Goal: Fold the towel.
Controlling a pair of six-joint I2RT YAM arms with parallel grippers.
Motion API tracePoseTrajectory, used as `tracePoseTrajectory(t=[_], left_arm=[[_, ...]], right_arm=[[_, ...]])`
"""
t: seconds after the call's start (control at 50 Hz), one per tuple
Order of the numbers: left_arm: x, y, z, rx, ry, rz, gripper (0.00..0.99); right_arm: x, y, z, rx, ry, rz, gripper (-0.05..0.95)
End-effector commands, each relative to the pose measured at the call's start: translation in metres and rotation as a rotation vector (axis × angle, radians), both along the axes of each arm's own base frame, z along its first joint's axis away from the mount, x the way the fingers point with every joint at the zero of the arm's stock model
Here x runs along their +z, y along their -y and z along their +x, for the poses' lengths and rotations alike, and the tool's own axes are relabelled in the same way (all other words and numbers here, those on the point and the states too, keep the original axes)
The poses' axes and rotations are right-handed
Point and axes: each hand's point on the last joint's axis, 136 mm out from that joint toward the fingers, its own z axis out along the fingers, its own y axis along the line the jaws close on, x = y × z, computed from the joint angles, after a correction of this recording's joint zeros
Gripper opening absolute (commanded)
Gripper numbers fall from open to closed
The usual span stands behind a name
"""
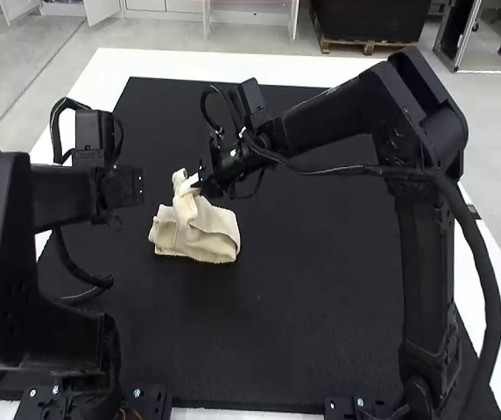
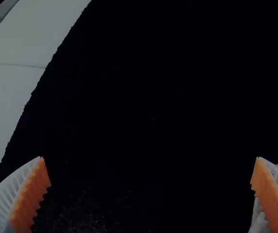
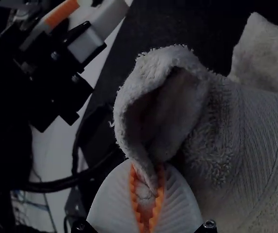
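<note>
The left arm [image 1: 1, 254] stands nearest, left tool [image 1: 130, 185] spread apart; the towel [image 1: 208, 238] lies bunched on the black mat [image 1: 312, 280] over the desk [image 1: 290, 66], partly raised where the right tool [image 1: 195, 181] pinches it.

Cream towel [image 1: 211, 238], bunched on the black mat [image 1: 294, 315], one part raised

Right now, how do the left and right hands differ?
The left hand is wide open; the right hand is shut. The left hand is empty, with mat behind the gap; the right hand pinches a raised, looped part of the towel. Both have white ribbed fingers and orange pads.
</note>
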Motion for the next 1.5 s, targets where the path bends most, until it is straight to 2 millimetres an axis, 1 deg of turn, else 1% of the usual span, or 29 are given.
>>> tracePoseTrajectory(t=[0.0,0.08,0.28,0.46,0.52,0.64,0.84,0.9,0.94,1.0,1.06,1.12,1.18,1.22,1.28,1.36,1.48], left_arm=[[0.006,-0.003,-0.001,0.019,0.029,-0.008,0.972],[0.007,-0.003,-0.001,0.020,0.031,-0.009,0.972],[0.010,-0.003,-0.001,0.021,0.042,-0.008,0.972],[0.013,-0.003,-0.001,0.018,0.051,-0.008,0.972],[0.014,-0.002,-0.001,0.016,0.053,-0.011,0.972],[0.013,-0.001,-0.001,0.013,0.053,-0.017,0.972],[0.014,0.000,-0.001,0.009,0.055,-0.019,0.972],[0.014,0.000,-0.001,0.009,0.057,-0.019,0.972],[0.015,0.000,0.000,0.008,0.058,-0.020,0.972],[0.015,0.000,-0.001,0.008,0.061,-0.019,0.972],[0.016,0.000,-0.001,0.006,0.063,-0.020,0.972],[0.016,0.000,-0.001,0.006,0.063,-0.020,0.972],[0.015,0.000,-0.001,0.005,0.062,-0.021,0.972],[0.016,0.000,-0.001,0.005,0.063,-0.021,0.972],[0.016,0.000,-0.001,0.005,0.063,-0.021,0.972],[0.015,0.001,-0.001,0.004,0.060,-0.022,0.972],[0.018,0.001,-0.001,0.001,0.068,-0.022,0.972]], right_arm=[[0.008,-0.015,-0.011,0.051,-0.002,0.034,-0.02],[0.006,-0.019,-0.012,0.058,-0.002,0.034,-0.02],[-0.006,-0.028,-0.004,0.057,-0.010,0.026,-0.02],[-0.006,-0.033,0.008,0.048,0.009,0.033,-0.02],[-0.008,-0.033,0.012,0.037,0.017,0.028,-0.01],[-0.013,-0.027,0.028,-0.014,0.058,0.003,-0.01],[-0.021,-0.019,0.041,-0.065,0.075,-0.028,0.00],[-0.023,-0.017,0.044,-0.083,0.082,-0.040,0.12],[-0.025,-0.016,0.047,-0.098,0.091,-0.051,0.25],[-0.027,-0.016,0.047,-0.101,0.091,-0.056,0.40],[-0.027,-0.017,0.046,-0.101,0.088,-0.058,0.50],[-0.028,-0.017,0.044,-0.100,0.085,-0.059,0.70],[-0.028,-0.018,0.042,-0.095,0.084,-0.062,0.80],[-0.029,-0.019,0.041,-0.094,0.082,-0.063,0.84],[-0.031,-0.018,0.039,-0.091,0.077,-0.069,0.85],[-0.032,-0.016,0.038,-0.092,0.075,-0.077,0.89],[-0.034,-0.012,0.034,-0.090,0.068,-0.091,0.90]])
